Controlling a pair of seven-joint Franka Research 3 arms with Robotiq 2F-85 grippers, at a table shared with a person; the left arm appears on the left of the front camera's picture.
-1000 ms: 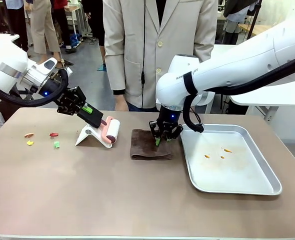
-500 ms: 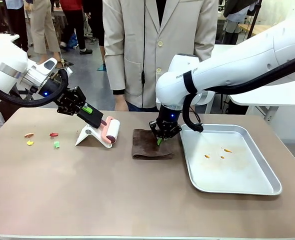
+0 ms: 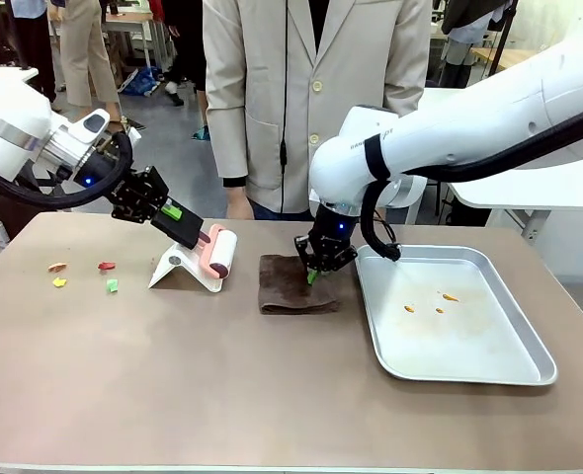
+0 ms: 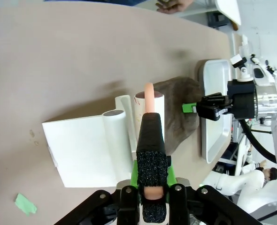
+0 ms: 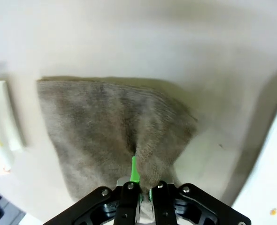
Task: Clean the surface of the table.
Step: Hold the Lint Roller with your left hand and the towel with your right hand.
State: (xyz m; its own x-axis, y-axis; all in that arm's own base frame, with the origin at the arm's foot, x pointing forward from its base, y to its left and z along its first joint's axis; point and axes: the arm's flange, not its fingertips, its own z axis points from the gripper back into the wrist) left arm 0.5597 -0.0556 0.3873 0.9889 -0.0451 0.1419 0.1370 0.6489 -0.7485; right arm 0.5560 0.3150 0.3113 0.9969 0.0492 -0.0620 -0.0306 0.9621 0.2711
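Observation:
The tan table (image 3: 222,395) carries a few coloured scraps (image 3: 106,266) at its left. My left gripper (image 3: 186,229) is shut on the pink handle of a lint roller (image 3: 221,254), whose white roll rests by its white stand (image 3: 176,269). The left wrist view shows the handle (image 4: 149,96) clamped between my fingers above the stand (image 4: 87,152). My right gripper (image 3: 316,273) is shut on the right part of a brown cloth (image 3: 293,288) lying at mid-table. A fold of the cloth (image 5: 110,126) is pinched between the right gripper's (image 5: 141,190) green pads.
A silver tray (image 3: 489,357) with three orange scraps (image 3: 451,296) lies right of the cloth, its rim (image 5: 274,178) close to my right gripper. A person in a pale jacket stands at the far edge, a hand (image 3: 238,207) hanging near the table.
My right gripper's jaws have closed on the cloth, bunching it a little. My left gripper with the roller handle has risen slightly.

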